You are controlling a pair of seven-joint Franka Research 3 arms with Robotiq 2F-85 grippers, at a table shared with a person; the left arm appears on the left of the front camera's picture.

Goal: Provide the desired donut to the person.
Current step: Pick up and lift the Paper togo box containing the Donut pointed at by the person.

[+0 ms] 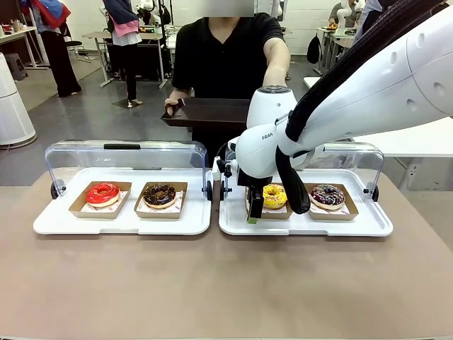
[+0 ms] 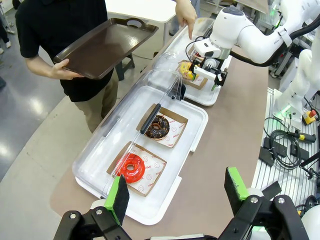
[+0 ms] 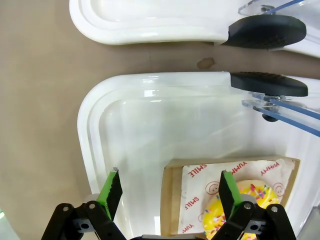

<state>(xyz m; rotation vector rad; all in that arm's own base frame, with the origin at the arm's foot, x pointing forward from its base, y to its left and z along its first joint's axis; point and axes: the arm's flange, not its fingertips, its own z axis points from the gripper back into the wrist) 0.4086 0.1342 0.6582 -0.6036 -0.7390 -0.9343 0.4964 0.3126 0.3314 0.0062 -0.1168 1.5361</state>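
Observation:
The person (image 1: 225, 49) stands at the far side, holding a brown serving tray (image 1: 209, 112) in one hand. The other hand (image 2: 187, 15) points a finger down at the right white tray (image 1: 304, 225). On that tray a yellow sprinkled donut (image 1: 274, 195) lies in a cardboard tray (image 3: 197, 187). My right gripper (image 1: 253, 210) is open and low over the cardboard tray's near-left edge, which lies between its fingers in the right wrist view; the right gripper (image 3: 168, 189) holds nothing. My left gripper (image 2: 176, 192) hangs open high up, out of the front view.
The right tray also holds a chocolate sprinkled donut (image 1: 328, 195). The left tray carries a red donut (image 1: 103, 193) and a chocolate donut (image 1: 160, 195). Both clear lids (image 1: 127, 152) stand open at the back. Bare brown table (image 1: 212, 283) stretches in front.

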